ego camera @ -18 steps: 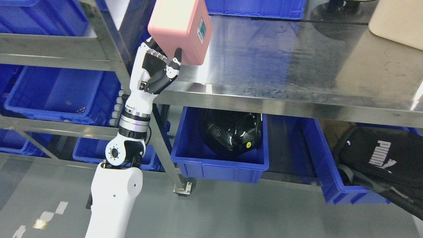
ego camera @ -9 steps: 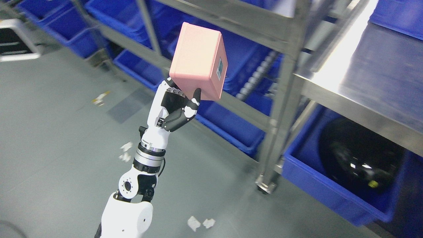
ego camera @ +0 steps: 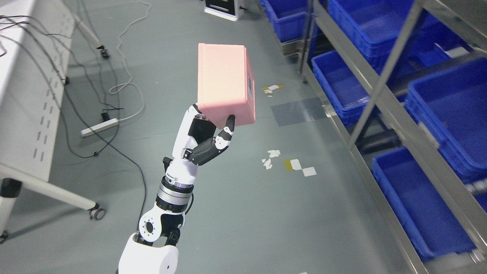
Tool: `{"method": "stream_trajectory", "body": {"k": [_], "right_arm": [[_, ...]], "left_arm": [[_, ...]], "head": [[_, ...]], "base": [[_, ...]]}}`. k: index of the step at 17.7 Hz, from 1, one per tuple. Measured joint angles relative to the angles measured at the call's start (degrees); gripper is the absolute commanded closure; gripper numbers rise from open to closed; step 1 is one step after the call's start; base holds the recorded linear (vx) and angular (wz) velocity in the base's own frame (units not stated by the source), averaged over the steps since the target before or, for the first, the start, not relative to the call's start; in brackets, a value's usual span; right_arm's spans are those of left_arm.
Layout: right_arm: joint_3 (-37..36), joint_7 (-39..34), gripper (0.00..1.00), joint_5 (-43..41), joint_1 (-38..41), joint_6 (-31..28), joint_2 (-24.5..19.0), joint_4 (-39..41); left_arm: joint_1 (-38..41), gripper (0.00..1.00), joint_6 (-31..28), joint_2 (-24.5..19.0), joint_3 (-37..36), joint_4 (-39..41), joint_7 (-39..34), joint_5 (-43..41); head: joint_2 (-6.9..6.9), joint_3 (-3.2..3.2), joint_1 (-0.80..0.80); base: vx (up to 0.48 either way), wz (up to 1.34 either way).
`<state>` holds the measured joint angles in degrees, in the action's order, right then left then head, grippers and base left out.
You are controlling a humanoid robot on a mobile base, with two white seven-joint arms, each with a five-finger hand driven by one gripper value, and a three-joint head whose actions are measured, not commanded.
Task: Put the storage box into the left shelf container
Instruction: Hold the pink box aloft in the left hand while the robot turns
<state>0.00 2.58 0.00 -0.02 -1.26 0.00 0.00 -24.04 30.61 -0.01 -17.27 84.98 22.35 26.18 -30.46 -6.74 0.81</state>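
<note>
My left hand (ego camera: 207,131) is shut on a pink storage box (ego camera: 224,82) and holds it up in the air over the grey floor, thumb (ego camera: 227,131) pressed on its lower right face. The box is tilted, with a small label on its right side. A metal shelf rack (ego camera: 384,99) runs along the right of the head view, with several blue bins; the nearest are one at lower right (ego camera: 414,198) and one on the upper tier (ego camera: 452,106). The box is well left of the rack. The right arm is not in view.
A white table on castors (ego camera: 30,114) stands at the left, with cables and a power strip (ego camera: 99,127) on the floor beside it. Tape scraps (ego camera: 293,165) lie on the floor. A white device (ego camera: 222,7) stands at the top.
The whole picture has swung left: the steel table and helmet bin have left the view, the open floor and shelf rack now show. The hand still holds the box the same way.
</note>
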Motion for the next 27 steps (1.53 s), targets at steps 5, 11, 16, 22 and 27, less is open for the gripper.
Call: {"method": "stream_trajectory", "body": {"k": [5,11,16,22,27], "right_arm": [[0.0,-0.11,0.0,0.0,0.01,0.0,0.0,0.0],[0.0,-0.17,0.0,0.0,0.08,-0.03,0.0,-0.01],[0.0,-0.2,0.0,0.0,0.04,-0.19,0.0,0.0],[0.0,-0.24,0.0,0.0,0.02,-0.1,0.0,0.0],[0.0,-0.09,0.0,0.0,0.02,0.09,0.0,0.0]], "left_arm": [[0.49,0.98,0.21,0.01,0.08,0.82,0.01,0.01],[0.74,0.98,-0.12,0.02,0.13,1.39,0.06,0.01],[1.25,0.97,-0.17,0.02,0.14,1.65,0.04,0.02],[1.81,0.97,-0.06,0.02,0.14,1.86,0.04,0.02],[1.97,0.97,-0.05,0.01,0.18,1.94,0.02,0.02]], "head": [[0.0,0.0,0.0],[0.0,0.0,0.0],[0.0,0.0,0.0],[0.0,0.0,0.0],[0.0,0.0,0.0]], "base": [[0.304,0.41],[0.348,0.03],[0.437,0.05],[0.513,0.0],[0.499,-0.01]]}}
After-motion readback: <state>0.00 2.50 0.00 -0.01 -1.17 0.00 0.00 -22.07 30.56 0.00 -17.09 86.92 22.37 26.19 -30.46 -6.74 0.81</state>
